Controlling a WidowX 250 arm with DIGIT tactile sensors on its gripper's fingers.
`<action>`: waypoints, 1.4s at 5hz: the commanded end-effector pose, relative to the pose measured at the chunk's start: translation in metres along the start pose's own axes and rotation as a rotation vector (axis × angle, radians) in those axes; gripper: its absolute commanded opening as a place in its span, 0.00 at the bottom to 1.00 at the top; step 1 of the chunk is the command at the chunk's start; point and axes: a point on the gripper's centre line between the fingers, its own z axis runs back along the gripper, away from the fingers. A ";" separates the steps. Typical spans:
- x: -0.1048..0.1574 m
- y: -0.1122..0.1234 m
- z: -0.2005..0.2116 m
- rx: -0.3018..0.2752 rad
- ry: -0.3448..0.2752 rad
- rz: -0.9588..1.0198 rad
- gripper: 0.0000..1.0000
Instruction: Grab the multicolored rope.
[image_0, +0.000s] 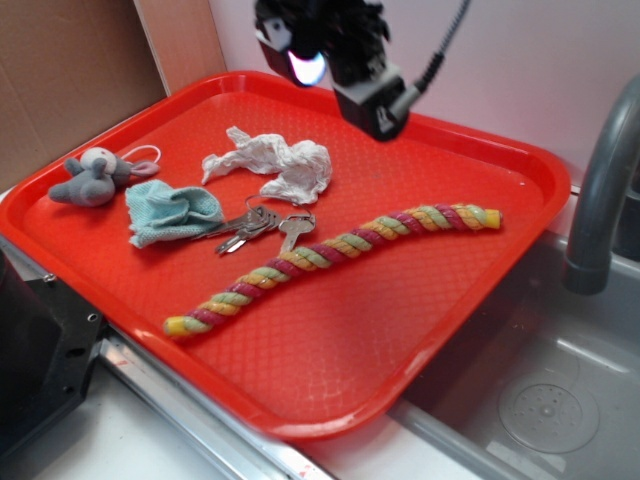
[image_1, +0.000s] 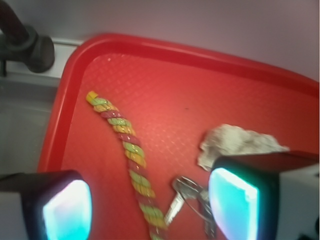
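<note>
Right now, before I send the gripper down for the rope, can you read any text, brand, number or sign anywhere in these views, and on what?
None: no readable text shows in either view.
keys: any stamping is too small and blurred to read.
multicolored rope, white cloth, blue cloth, grey plush toy, red tray, faucet: no markings visible.
gripper: a small white mark on its black finger housing, too blurred to read.
</note>
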 end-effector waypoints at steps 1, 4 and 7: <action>0.019 -0.003 -0.048 -0.026 0.045 -0.012 1.00; 0.029 -0.010 -0.102 -0.046 0.124 -0.123 1.00; 0.029 -0.015 -0.110 -0.047 0.121 -0.170 0.00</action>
